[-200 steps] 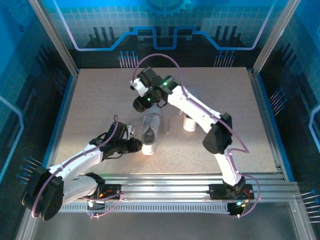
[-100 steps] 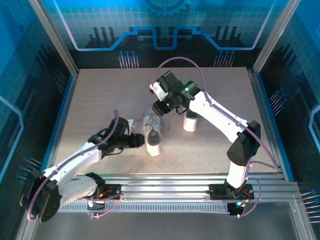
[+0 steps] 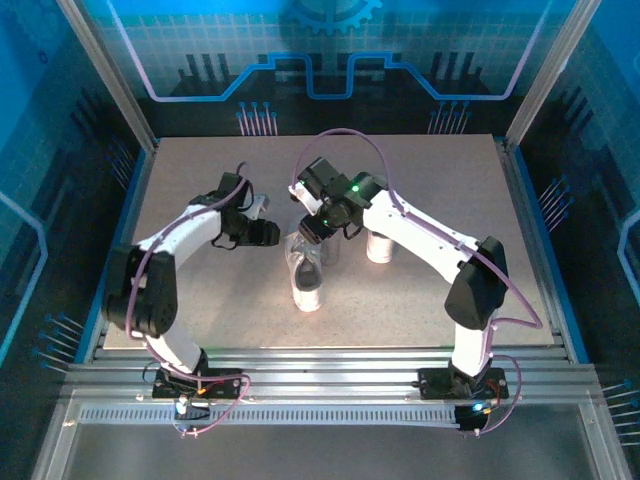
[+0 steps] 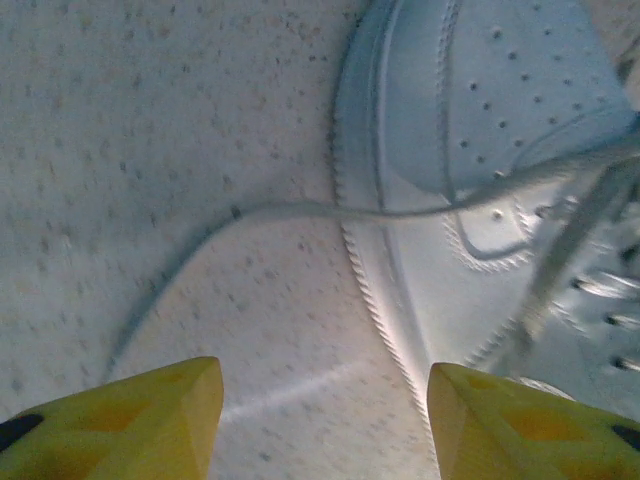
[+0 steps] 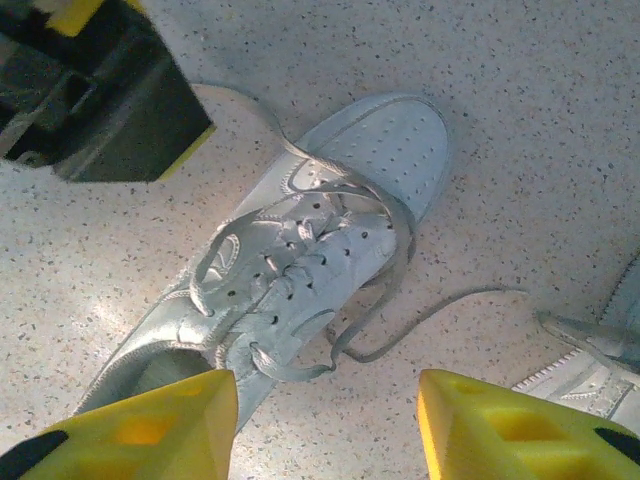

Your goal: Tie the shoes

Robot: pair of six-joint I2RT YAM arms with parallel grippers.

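One white shoe [image 3: 307, 282] lies mid-table with its heel toward the arms and its laces loose. The second shoe [image 3: 378, 248] stands to its right. My left gripper [image 3: 273, 233] hangs open just left of the first shoe's [image 4: 470, 140] toe end, nothing between its yellow fingertips [image 4: 150, 420]. A thin lace [image 4: 290, 212] trails from that shoe over the table ahead of it. My right gripper [image 3: 309, 231] is open above the same shoe [image 5: 300, 250], holding nothing. Another lace end [image 5: 440, 305] curls on the table beside the shoe, and the second shoe [image 5: 590, 370] shows at the lower right.
The speckled tabletop [image 3: 200, 170] has free room to the left, at the back and in front of the shoes. A metal rail [image 3: 330, 365] runs along the near edge, and frame posts [image 3: 110, 85] stand at the back corners.
My left gripper has opened and swung from the shoe's heel to beside its toe end. My right gripper moved right, then down over the shoe.
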